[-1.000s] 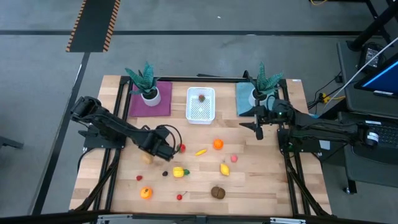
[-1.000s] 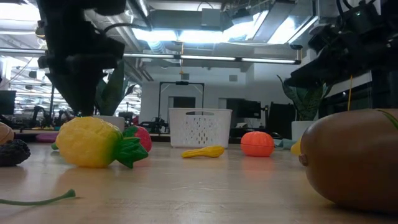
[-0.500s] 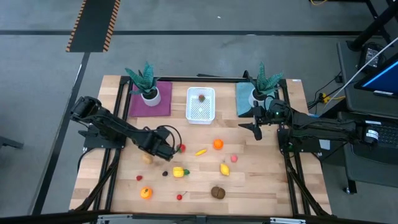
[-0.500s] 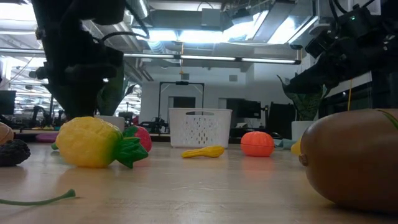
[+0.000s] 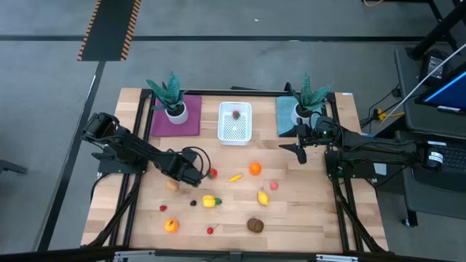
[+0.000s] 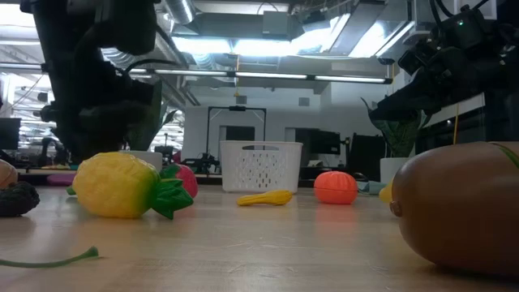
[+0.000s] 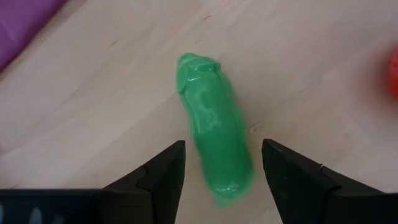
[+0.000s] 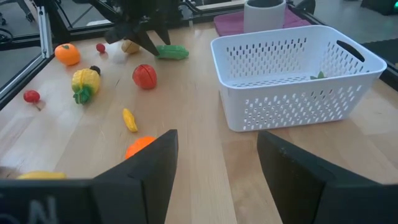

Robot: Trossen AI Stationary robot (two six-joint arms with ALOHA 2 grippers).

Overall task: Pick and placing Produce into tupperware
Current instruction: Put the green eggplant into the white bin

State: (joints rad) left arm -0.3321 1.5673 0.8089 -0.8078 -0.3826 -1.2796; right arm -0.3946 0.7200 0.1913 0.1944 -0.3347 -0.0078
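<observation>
Straddling the green cucumber lying flat on the counter, well short of the white tub, the spread left claw risked rolling the slick toy aside when closing off-centre.

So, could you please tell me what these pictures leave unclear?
- White basket, high view: the small dark piece inside is too small to name.
- Green cucumber, high view: hidden under the left gripper.
- Brown fruit, low view: cut off by the frame edge.
- Right gripper, right wrist view: finger bases cut off.
</observation>
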